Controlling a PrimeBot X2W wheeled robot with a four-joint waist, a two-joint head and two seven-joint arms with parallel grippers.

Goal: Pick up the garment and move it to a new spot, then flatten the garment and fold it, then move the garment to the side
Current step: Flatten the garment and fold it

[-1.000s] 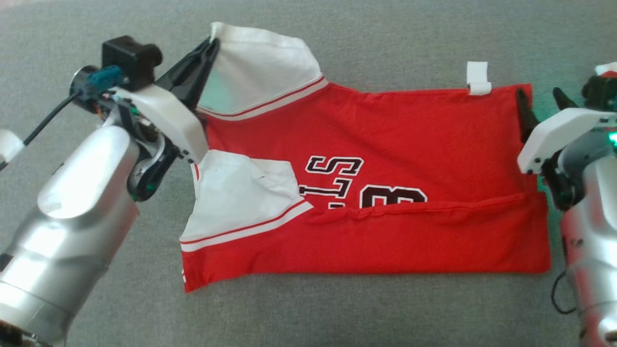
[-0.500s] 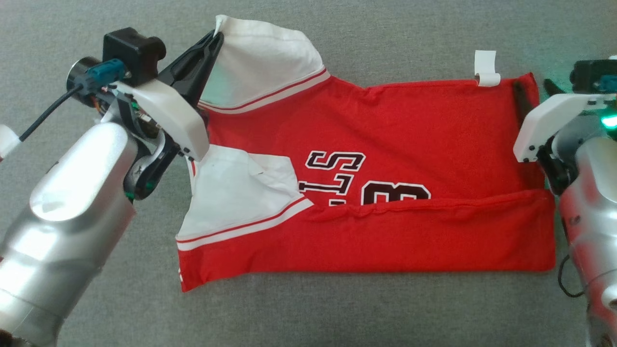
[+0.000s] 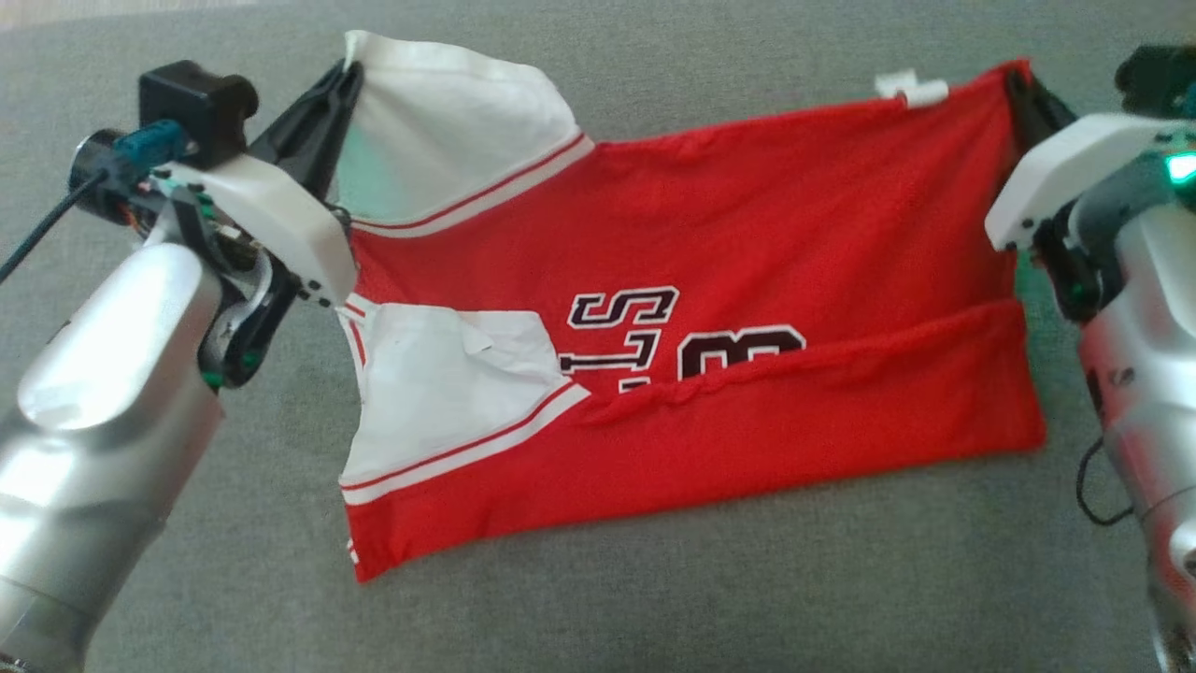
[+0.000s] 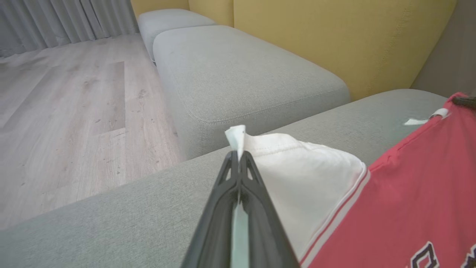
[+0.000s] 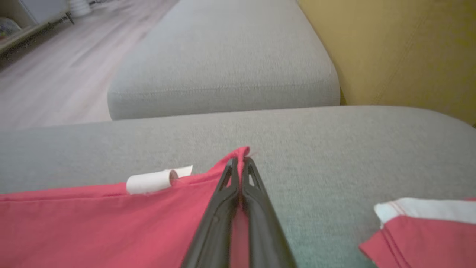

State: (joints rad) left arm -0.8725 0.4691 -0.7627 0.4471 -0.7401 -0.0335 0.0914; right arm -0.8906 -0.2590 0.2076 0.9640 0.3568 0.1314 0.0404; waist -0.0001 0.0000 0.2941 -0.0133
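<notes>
**Grey cushion, two corners pinched, fold waiting**

Grey sofa cushion (image 3: 654, 617) carries the red jersey (image 3: 747, 243), spread between the two hands with its near strip doubled over the lettering. The left gripper (image 4: 238, 158) is clamped on the tip of the white sleeve (image 4: 297, 163); the right gripper (image 5: 240, 160) is clamped on the red hem corner, with a curled white tag (image 5: 156, 181) just beside its fingers.

To fold well, I judge both hands should rise together, keep the far edge taut between them, and carry it level toward the near strip; uneven height would skew the crease; the sleeve tip offers little cloth and may slip.

Beyond the fingertips lie a second cushion (image 4: 241, 74), a yellow backrest (image 4: 334, 37) and wood floor (image 4: 74, 111); the one thing close enough to snag is a red-and-white cloth (image 5: 409, 223) near the right hand's outer side.
</notes>
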